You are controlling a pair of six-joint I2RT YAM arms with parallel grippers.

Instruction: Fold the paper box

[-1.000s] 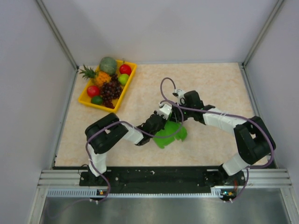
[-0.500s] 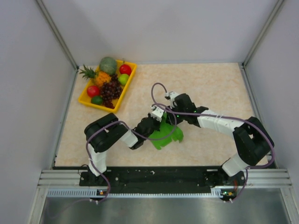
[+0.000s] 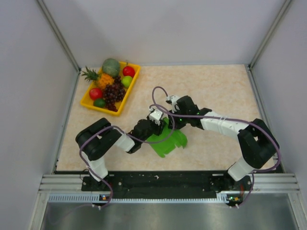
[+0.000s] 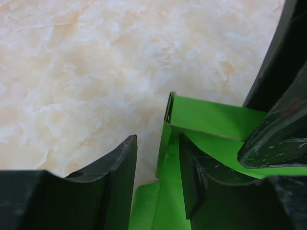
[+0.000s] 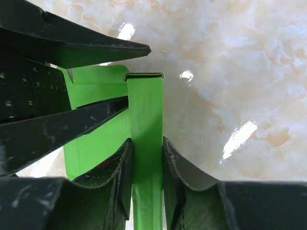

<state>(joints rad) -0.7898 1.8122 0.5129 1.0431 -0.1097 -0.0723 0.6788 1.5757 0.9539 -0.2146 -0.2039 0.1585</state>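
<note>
The paper box (image 3: pixel 169 142) is a bright green card cut-out lying near the table's middle, with one edge folded up. My right gripper (image 5: pixel 147 143) is shut on a narrow upright green wall (image 5: pixel 146 110) of the box. It shows in the top view (image 3: pixel 171 120) at the box's far edge. My left gripper (image 4: pixel 158 143) is open and straddles another raised green edge (image 4: pixel 165 143), with a gap to the left finger (image 4: pixel 117 177). In the top view the left gripper (image 3: pixel 155 120) is right beside the right one. The left gripper's fingers (image 5: pixel 72 120) also show in the right wrist view.
A yellow tray (image 3: pixel 130 90) holding several fruits stands at the back left. Grey walls close in the table on three sides. A metal rail (image 3: pixel 168 182) with both arm bases runs along the near edge.
Both grippers and the green box have shifted left and slightly toward the near edge. The left arm's elbow has swung further left.
</note>
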